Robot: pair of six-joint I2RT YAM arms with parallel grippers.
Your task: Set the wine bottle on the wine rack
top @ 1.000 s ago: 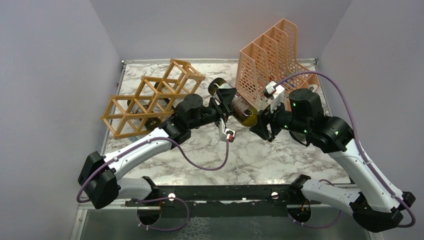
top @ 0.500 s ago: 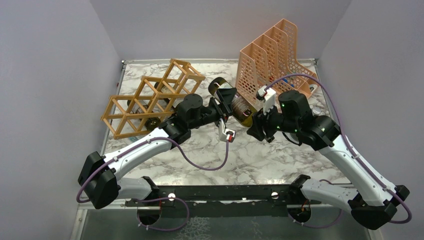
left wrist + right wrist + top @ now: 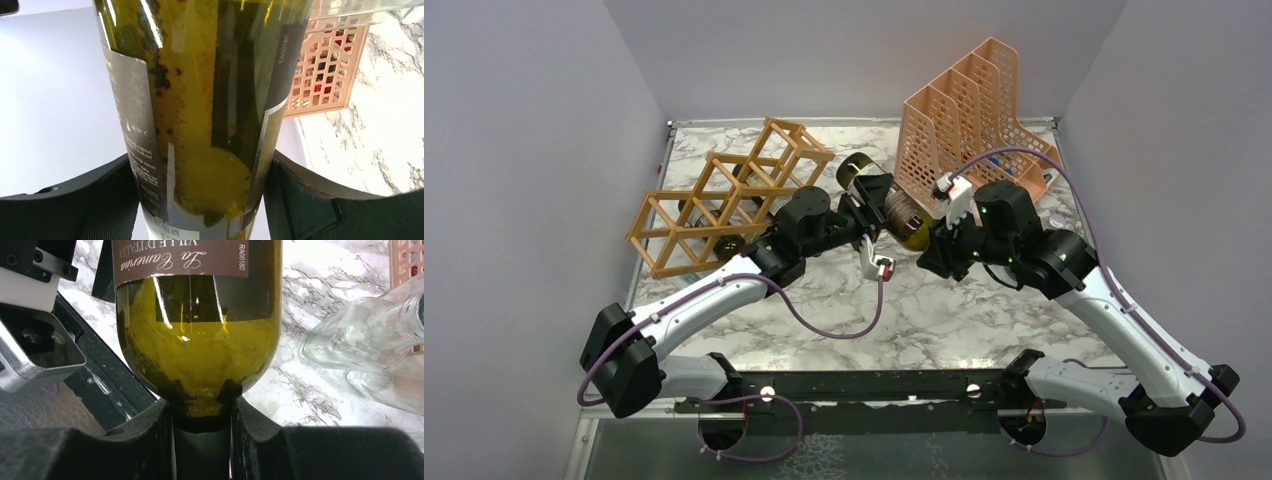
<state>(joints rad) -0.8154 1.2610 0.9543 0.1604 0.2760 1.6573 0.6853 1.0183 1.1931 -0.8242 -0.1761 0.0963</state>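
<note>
The green wine bottle [image 3: 894, 208] was held over the marble table [image 3: 944, 310], with the wine rack [image 3: 720, 160] at ten o'clock and the peach mesh file holder [image 3: 944, 120] at one o'clock. The left gripper [image 3: 200, 200] clasped its labelled body and the right gripper [image 3: 202, 440] pinched its neck. It looked heavy, rigid, slick and breakable, so the broad body seemed the surer hold.

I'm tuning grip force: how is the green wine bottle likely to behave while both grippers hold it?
Probably slippery: the wine bottle is smooth, glossy glass. Likely rigid but breakable, so squeeze moderately. It looks see-through with no liquid visible, so perhaps light; being round, it would likely roll if laid on the marble table.
</note>
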